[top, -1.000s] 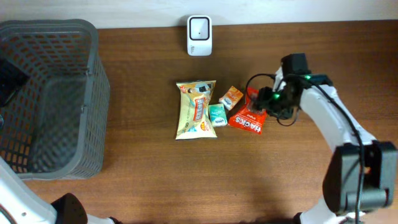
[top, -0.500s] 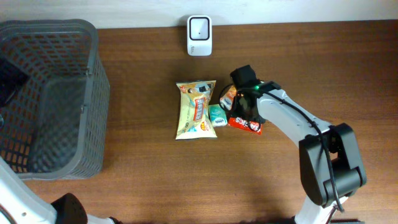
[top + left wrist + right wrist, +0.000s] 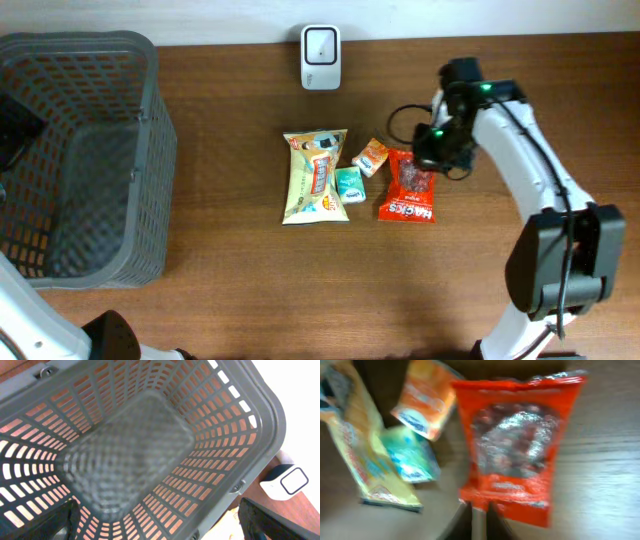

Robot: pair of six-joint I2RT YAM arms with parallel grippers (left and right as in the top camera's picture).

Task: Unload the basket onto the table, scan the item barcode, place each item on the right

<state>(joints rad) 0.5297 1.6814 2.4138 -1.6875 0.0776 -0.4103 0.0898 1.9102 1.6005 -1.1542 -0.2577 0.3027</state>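
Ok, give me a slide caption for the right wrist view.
Blurred: right pincer is above the red snack bag; orange packet, green packet, yellow bag beside it.

Red glossy plastic snack bag (image 3: 407,186): white block lettering across its lower end reads "HACKS" in the overhead view. The finer print around it is too small to read. In the right wrist view the same lettering is blurred and illegible.
Yellow flat foil packet (image 3: 316,175): coloured print, no word legible.
Small orange packet (image 3: 372,157) and small green packet (image 3: 348,183): markings too small to read.
White box-shaped scanner unit (image 3: 320,44): outlined square on its face, no legible lettering.
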